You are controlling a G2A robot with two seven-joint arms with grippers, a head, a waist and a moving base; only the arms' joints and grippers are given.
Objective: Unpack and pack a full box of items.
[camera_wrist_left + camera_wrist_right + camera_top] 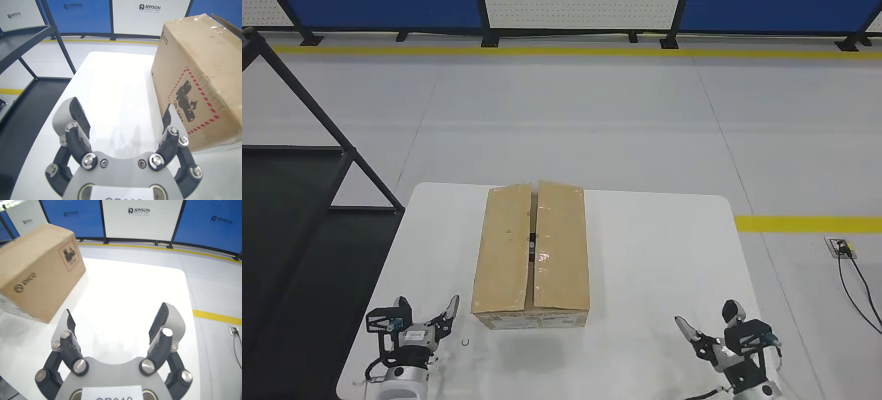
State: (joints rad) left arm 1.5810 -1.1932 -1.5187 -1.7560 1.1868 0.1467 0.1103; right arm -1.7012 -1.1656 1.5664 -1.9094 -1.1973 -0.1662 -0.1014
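A white rectangular table with rounded corners (662,260) stands on a pale grey floor crossed by yellow painted lines (802,223). Blue and white perforated partition panels (141,219) close off the far side of the room. A black metal shelf rack (28,37) stands beside the table on the robot's left, and a small floor socket with a dark cable (840,247) lies off to the right. A long brown cardboard box (532,255) rests near the middle of the table, a little toward the left, with its long sides running away from the robot. Its two top flaps are folded down and meet along a narrow dark slit, gaping slightly at the far end. The flaps carry glossy patches of clear tape, and both long sides bear a red dashed diamond label with a black pictogram (191,102). The left gripper (427,312) hangs low over the near left corner of the table, just beside the box's near left corner, with its jaws spread wide and nothing between the ribbed black pads (79,113). The right gripper (707,320) hangs over the near right part of the table, well apart from the box, and its jaws likewise stand wide with nothing in them. The flaps hide whatever the box contains. A tiny dark mark (469,345) on the table near the left gripper is too small to identify.
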